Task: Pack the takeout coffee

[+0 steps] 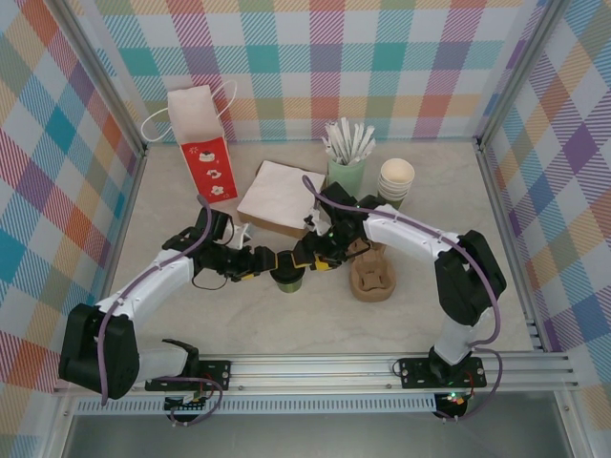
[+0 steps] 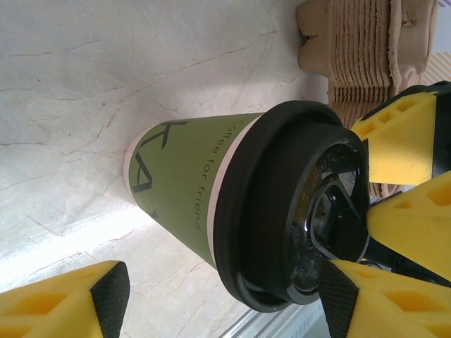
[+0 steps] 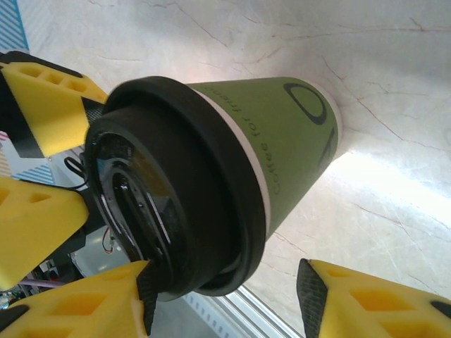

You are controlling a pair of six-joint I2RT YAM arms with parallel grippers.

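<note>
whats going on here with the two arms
Both arms reach to the takeout coffee, a green paper cup with a black lid standing upright mid-table. The left gripper and right gripper flank it from opposite sides, jaws open around it, not clearly clamped. A stack of pulp cup carriers sits just beside it; a red paper bag stands farther back.
</note>
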